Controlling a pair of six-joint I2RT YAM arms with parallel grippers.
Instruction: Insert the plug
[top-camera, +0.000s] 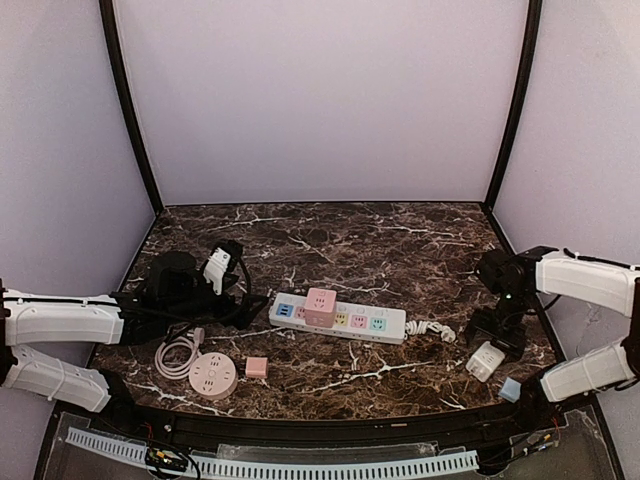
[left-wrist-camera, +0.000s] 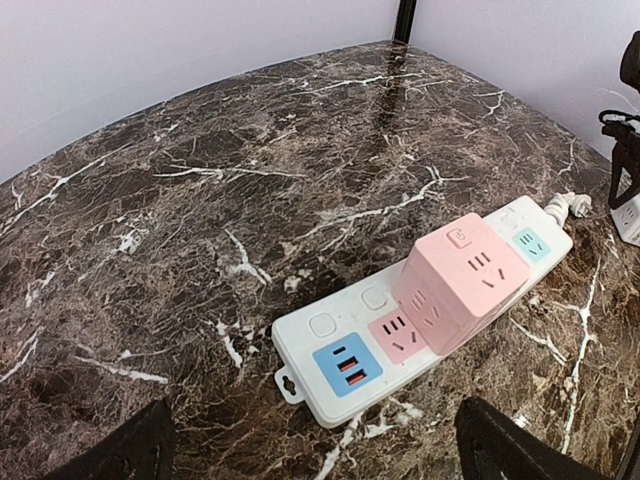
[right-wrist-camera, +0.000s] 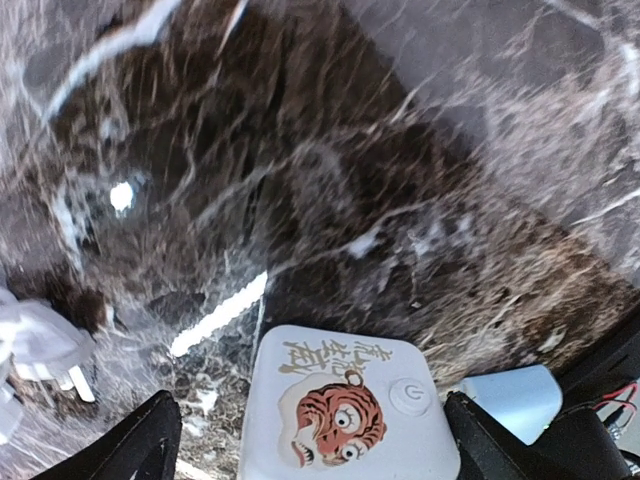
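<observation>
A white power strip (top-camera: 340, 318) lies mid-table with a pink cube adapter (top-camera: 320, 305) plugged into it. In the left wrist view the strip (left-wrist-camera: 330, 345) shows a blue USB panel and a pink socket beside the cube (left-wrist-camera: 460, 280). My left gripper (top-camera: 218, 268) is open and empty, left of the strip's end; its fingers (left-wrist-camera: 130, 450) stand wide apart. My right gripper (top-camera: 497, 340) is open over a white plug block with a tiger picture (right-wrist-camera: 345, 410), which lies on the table (top-camera: 485, 360) between the fingers (right-wrist-camera: 130, 445).
A pink round socket (top-camera: 212, 375), a small pink square block (top-camera: 256, 367) and a coiled white cable (top-camera: 175, 355) lie at the front left. A light blue block (top-camera: 510, 389) sits by the right arm. The strip's white cord (top-camera: 430, 328) runs right.
</observation>
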